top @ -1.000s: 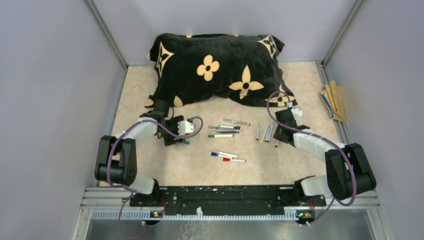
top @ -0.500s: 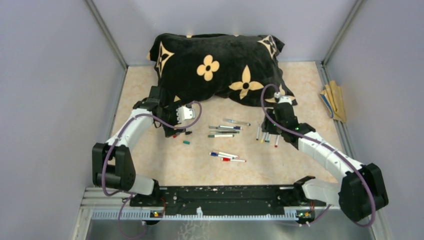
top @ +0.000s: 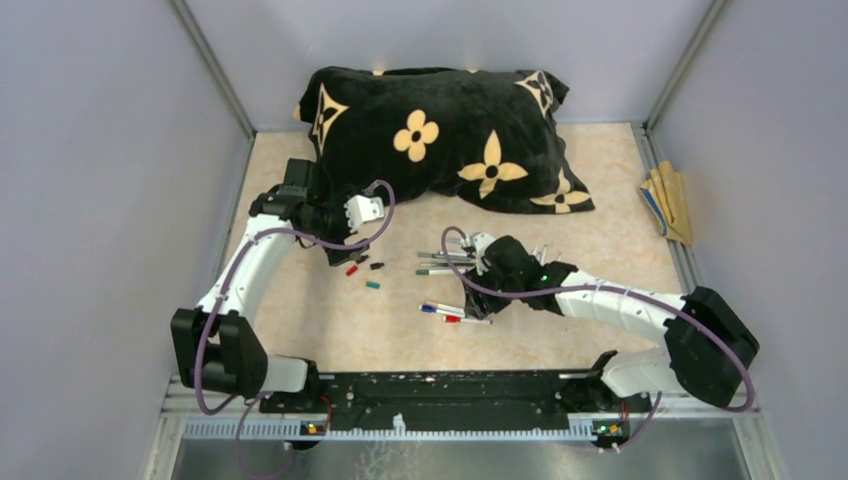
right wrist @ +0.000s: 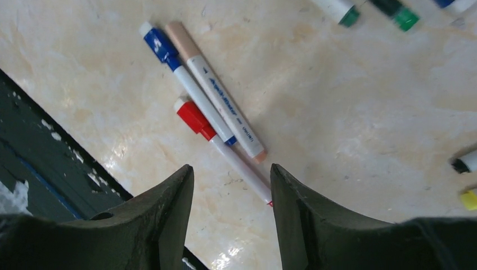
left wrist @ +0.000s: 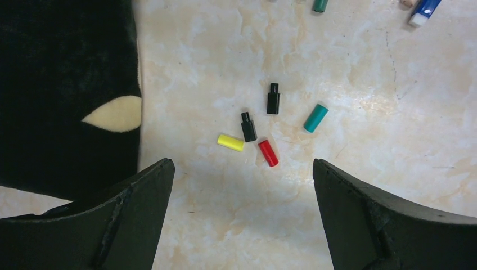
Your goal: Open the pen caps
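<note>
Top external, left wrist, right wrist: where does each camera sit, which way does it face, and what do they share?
Top external: above and behind the bases, looking down over the table to the pillow; both arms show whole.
Left wrist: on the left gripper, looking down at loose pen caps beside the pillow; both fingers show.
Right wrist: on the right gripper, looking down at three pens; both fingers show.
Shared: top external also shows those caps and pens.
</note>
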Available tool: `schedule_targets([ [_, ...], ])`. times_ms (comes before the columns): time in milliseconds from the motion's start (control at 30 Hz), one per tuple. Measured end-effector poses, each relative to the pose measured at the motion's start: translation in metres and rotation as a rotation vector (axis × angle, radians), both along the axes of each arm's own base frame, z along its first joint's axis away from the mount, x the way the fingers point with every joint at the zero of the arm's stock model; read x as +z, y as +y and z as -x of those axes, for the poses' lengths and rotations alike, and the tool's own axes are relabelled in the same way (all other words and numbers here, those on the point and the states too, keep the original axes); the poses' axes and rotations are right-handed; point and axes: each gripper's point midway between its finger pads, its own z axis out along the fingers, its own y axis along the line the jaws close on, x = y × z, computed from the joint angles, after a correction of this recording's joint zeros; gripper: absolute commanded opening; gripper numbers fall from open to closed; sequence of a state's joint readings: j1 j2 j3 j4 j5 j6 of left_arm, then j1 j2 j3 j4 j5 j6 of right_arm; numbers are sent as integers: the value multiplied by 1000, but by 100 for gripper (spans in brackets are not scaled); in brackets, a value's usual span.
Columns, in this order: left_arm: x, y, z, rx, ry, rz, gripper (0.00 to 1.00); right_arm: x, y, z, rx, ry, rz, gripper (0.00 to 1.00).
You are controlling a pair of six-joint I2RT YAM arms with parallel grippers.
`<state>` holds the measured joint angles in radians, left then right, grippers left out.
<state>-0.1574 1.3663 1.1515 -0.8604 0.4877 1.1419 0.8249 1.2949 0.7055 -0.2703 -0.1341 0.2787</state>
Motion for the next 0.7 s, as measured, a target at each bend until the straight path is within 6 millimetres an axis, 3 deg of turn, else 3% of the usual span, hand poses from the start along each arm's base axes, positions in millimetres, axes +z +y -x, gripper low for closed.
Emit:
schedule_targets([
  [233,-1,2,9,8,37,6,99,-27,9,31,103,50,47,53],
  [500,-2,3,15,7,53,3,99,-46,5,33,98,42,99,52],
  [700,0,3,15,5,46,3,99,-48,4,30,92,8,121,35],
])
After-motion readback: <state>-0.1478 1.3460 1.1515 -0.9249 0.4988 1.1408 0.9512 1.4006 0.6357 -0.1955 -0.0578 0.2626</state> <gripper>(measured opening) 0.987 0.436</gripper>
